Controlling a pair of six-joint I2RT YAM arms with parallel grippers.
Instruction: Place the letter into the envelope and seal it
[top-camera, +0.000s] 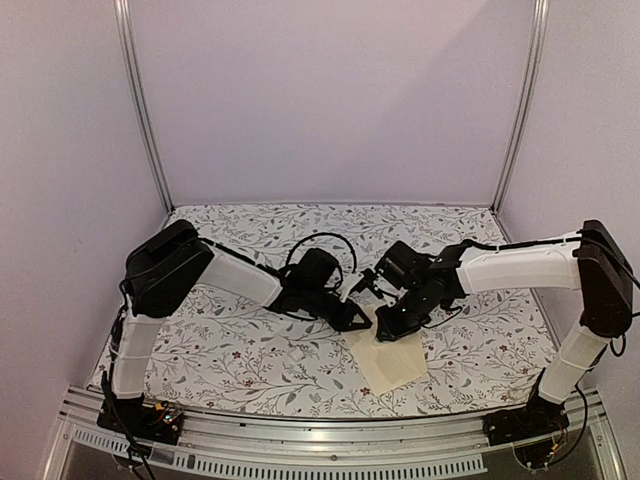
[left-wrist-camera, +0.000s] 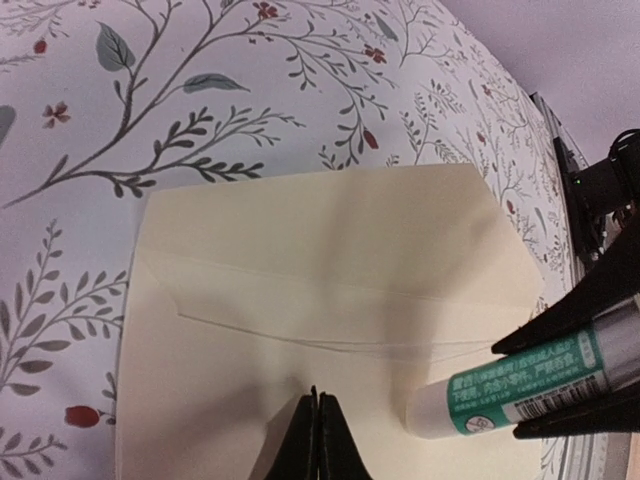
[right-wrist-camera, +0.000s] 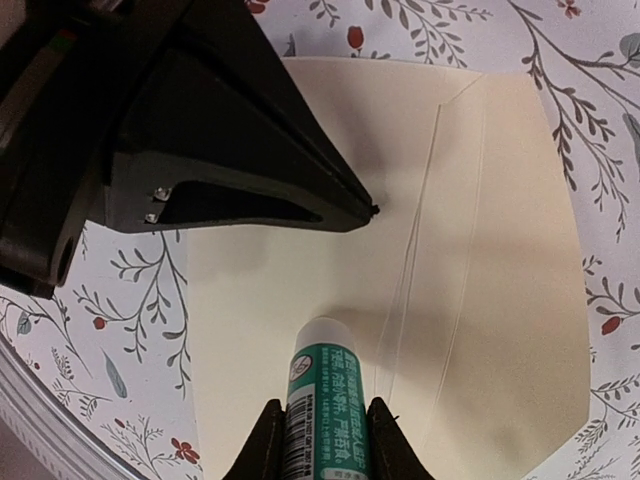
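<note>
From above, the envelope (top-camera: 393, 362) lies flat on the bench (top-camera: 240, 360) at about 5 o'clock from the bench's middle, near the front rail (top-camera: 330, 440). The left fingers (top-camera: 360, 322) reach it from 10 o'clock and the right fingers (top-camera: 384, 330) from 2 o'clock, but their state is hard to read there.

The wrist views settle it. The left fingers are pressed fully together, tips down on the cream paper. The right fingers are partly open and clamped on a glue stick (right-wrist-camera: 322, 365) with a green label, its white end just over the envelope. These views also show the opened flap lying flat.

Only the top view shows a small white object (top-camera: 297, 355) at 9 o'clock from the envelope. The bench has a white cloth with grey twigs and red buds, and the walls (top-camera: 330, 100) are pale lilac.
</note>
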